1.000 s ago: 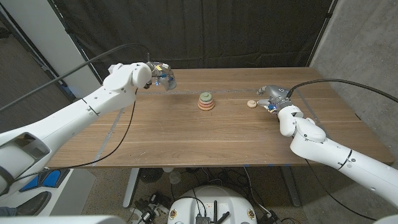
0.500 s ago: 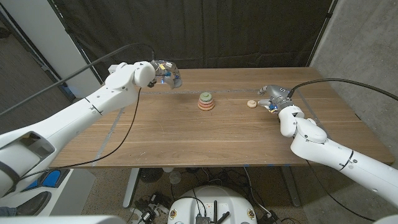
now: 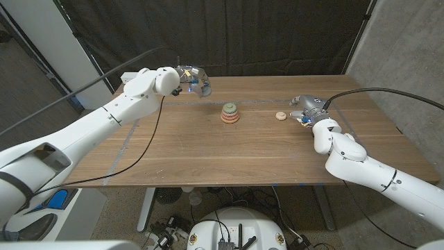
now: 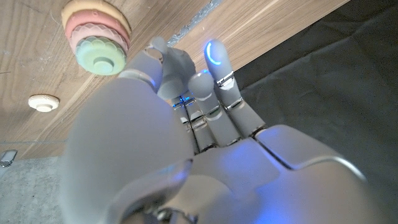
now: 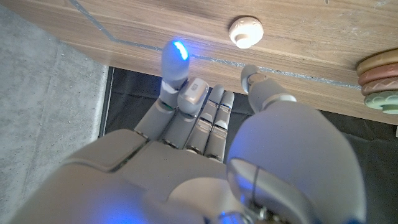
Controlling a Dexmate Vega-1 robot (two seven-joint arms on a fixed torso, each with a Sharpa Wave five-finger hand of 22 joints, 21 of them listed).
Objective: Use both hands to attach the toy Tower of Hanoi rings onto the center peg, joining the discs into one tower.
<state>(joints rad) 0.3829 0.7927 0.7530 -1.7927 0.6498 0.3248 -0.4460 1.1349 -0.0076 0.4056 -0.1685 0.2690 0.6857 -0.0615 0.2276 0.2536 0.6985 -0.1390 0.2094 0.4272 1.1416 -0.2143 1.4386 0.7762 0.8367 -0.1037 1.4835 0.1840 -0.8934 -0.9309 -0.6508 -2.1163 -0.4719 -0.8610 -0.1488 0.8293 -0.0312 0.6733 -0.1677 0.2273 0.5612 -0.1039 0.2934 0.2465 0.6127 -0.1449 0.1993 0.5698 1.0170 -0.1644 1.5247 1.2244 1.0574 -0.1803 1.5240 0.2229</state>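
Facing a loose disc [image 3: 280,116] lying flat just beside my right hand [image 3: 305,110], on the side toward the tower [image 3: 229,112] at mid-table, I judged that hand nearer. Its fingers were apart, holding nothing. My left hand [image 3: 192,80] hovered behind the tower, holding a round grey piece.

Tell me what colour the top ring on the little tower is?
Pale green top ring, clearest in the left wrist view.
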